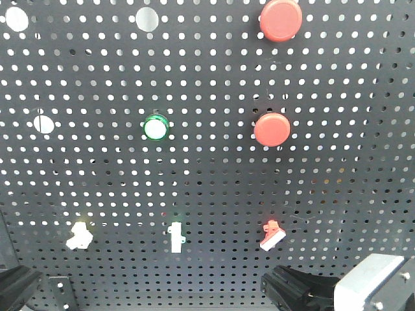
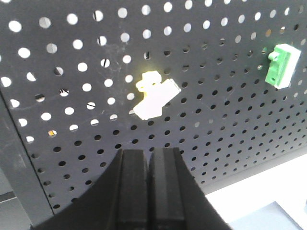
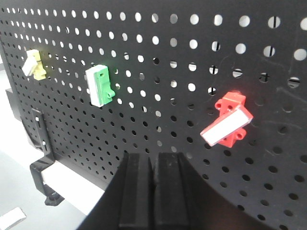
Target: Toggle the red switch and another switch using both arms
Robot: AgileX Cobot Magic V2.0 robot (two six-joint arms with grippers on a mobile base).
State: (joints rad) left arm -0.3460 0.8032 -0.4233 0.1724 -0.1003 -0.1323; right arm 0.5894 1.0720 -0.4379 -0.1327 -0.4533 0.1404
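Observation:
The red switch [image 1: 273,234] sits low on the right of the black pegboard [image 1: 207,168], its white lever tilted; in the right wrist view the red switch [image 3: 227,123] lies up and to the right of my right gripper [image 3: 153,158], which is shut and empty. The yellow switch [image 1: 79,235] sits low on the left; in the left wrist view the yellow switch [image 2: 154,94] is just above my left gripper [image 2: 148,154], also shut and empty. Neither gripper touches a switch. The right arm's silver block [image 1: 373,285] shows at the bottom right.
A white toggle with a green base [image 1: 175,236] stands between the two switches. Two big red push buttons [image 1: 272,129] and a green-ringed round button [image 1: 155,127] sit higher up. A black clamp [image 3: 45,177] holds the board's lower left edge.

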